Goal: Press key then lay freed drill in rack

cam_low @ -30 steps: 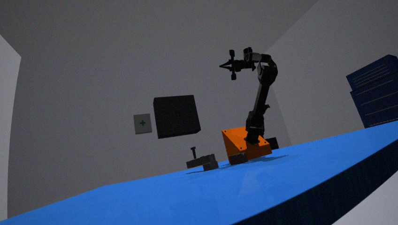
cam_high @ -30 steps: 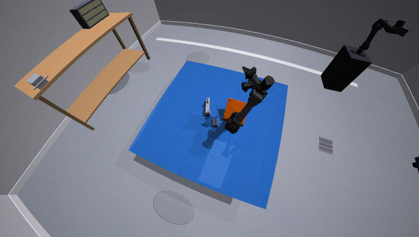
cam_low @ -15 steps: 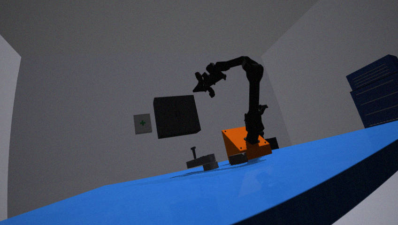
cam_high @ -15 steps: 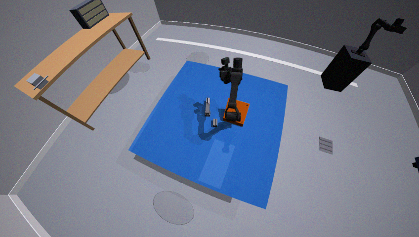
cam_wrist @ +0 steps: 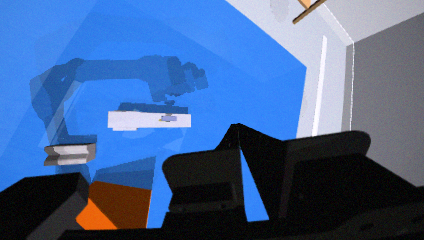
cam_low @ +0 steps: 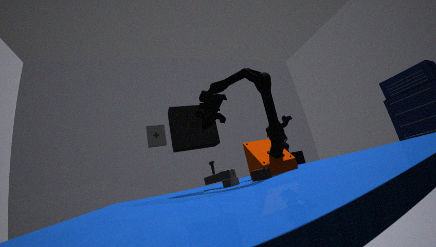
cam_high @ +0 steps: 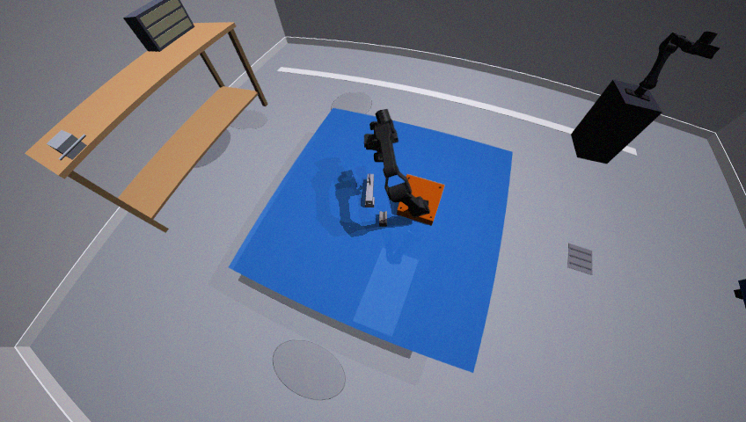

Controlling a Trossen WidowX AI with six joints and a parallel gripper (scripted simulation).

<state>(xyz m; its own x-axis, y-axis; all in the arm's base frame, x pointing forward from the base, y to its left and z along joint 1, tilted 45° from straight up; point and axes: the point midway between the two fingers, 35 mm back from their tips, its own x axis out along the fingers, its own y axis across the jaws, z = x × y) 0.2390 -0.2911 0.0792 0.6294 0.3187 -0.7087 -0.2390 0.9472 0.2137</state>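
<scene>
Blue mat carries two grey blocks, one orange base; tool clenched, grasping nothing.

Blue mat; orange base; black gripper.

In the wrist view, the black end effector is being cropped by the bottom edge, and the orange mounting block below it is partly covered. The small dark upright key beneath it is showing too small for detail.
</scene>
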